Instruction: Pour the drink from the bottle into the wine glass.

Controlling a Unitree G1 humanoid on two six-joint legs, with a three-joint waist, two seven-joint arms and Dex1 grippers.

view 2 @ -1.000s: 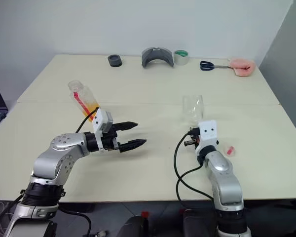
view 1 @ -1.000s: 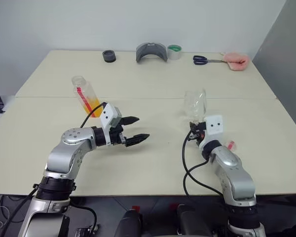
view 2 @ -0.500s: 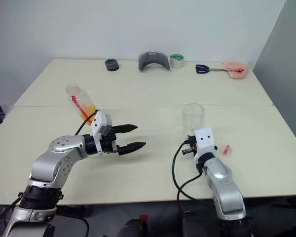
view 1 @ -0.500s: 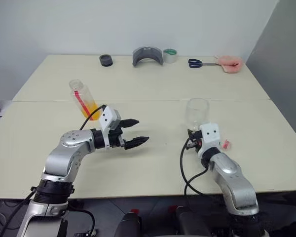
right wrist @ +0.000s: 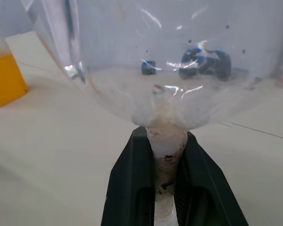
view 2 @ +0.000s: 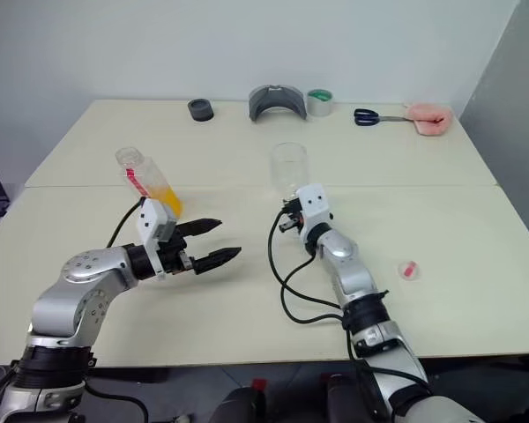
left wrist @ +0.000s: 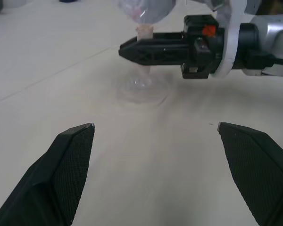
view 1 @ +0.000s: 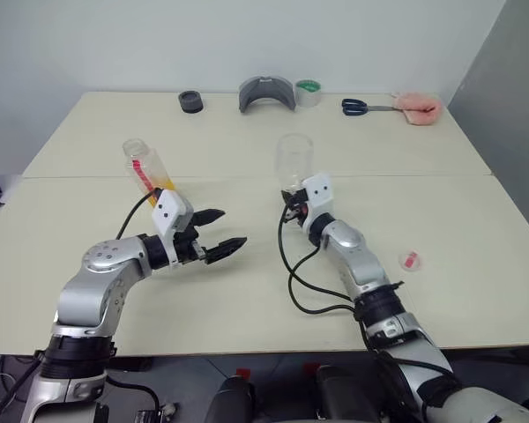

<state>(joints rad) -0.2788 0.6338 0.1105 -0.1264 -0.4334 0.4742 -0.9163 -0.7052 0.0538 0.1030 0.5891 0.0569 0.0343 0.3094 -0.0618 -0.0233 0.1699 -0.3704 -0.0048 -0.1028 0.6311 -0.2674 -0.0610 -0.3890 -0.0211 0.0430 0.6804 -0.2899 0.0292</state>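
Glass [view 1: 294, 159] is held upright near table [view 1: 441, 220] centre, foot just above the surface — right gripper [right wrist: 166, 174] clamped on its stem, bowl empty. Bottle [view 1: 150, 172] stands uncapped on the left side, drink [view 1: 163, 187] in its lower part. Left gripper [view 1: 219, 234] hangs spread wide just beside the bottle — holding nothing. Cap [view 1: 410, 260] lies on the right.

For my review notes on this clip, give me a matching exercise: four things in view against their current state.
1 wine glass
2 bottle
3 left gripper
4 red cap

A open, holding nothing
B off the bottle, lying on the table
C clamped by its stem in the right gripper
D standing upright, orange drink inside

Pairs: 1-C, 2-D, 3-A, 4-B
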